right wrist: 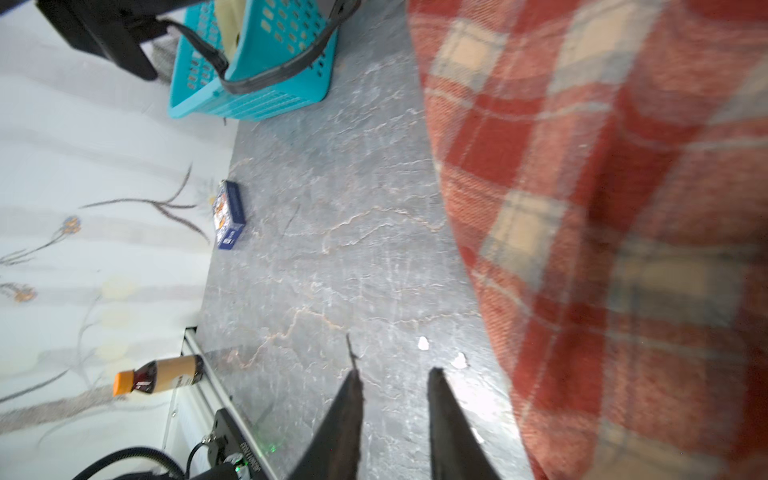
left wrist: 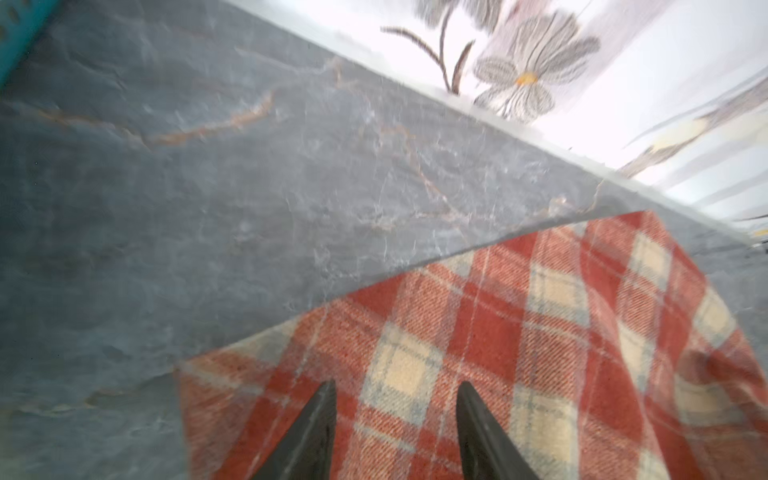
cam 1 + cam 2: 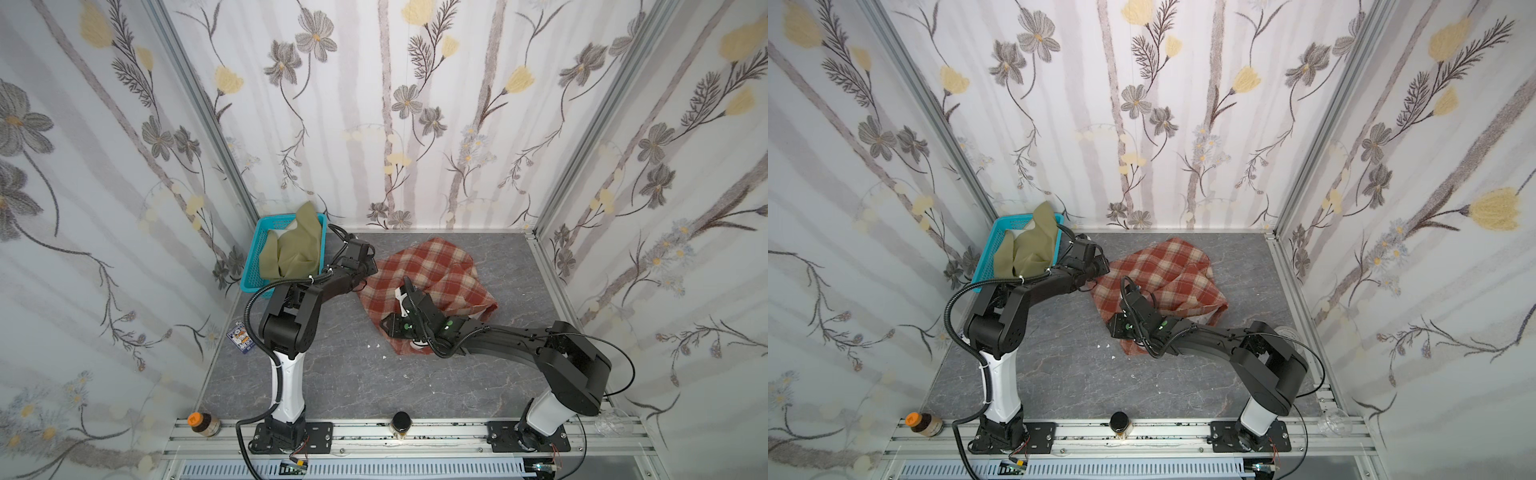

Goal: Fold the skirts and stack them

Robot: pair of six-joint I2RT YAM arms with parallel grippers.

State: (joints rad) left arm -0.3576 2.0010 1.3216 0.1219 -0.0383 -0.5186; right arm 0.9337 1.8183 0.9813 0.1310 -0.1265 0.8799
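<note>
The rust-red and cream plaid skirt point(image 3: 440, 274) point(image 3: 1167, 274) lies rumpled and partly doubled over in the middle of the grey table, with a bit of white lining point(image 3: 417, 347) showing at its near edge. The olive-green skirt point(image 3: 295, 251) point(image 3: 1030, 249) is heaped in the turquoise basket point(image 3: 254, 253) point(image 3: 989, 245) at the back left. My left gripper point(image 3: 371, 272) point(image 2: 395, 386) hovers open over the plaid skirt's point(image 2: 519, 340) left edge. At the plaid's point(image 1: 602, 208) near left edge my right gripper point(image 3: 385, 326) point(image 1: 394, 372) is open over bare table, a thread clinging to one fingertip point(image 1: 353, 376).
A small blue box point(image 3: 240, 337) point(image 1: 228, 216) lies by the left wall. On the front rail stand an orange-capped bottle point(image 3: 203, 424) point(image 1: 158, 376), a dark jar point(image 3: 401, 424) and a clear cup point(image 3: 611, 424). White scraps point(image 1: 422, 343) dot the table.
</note>
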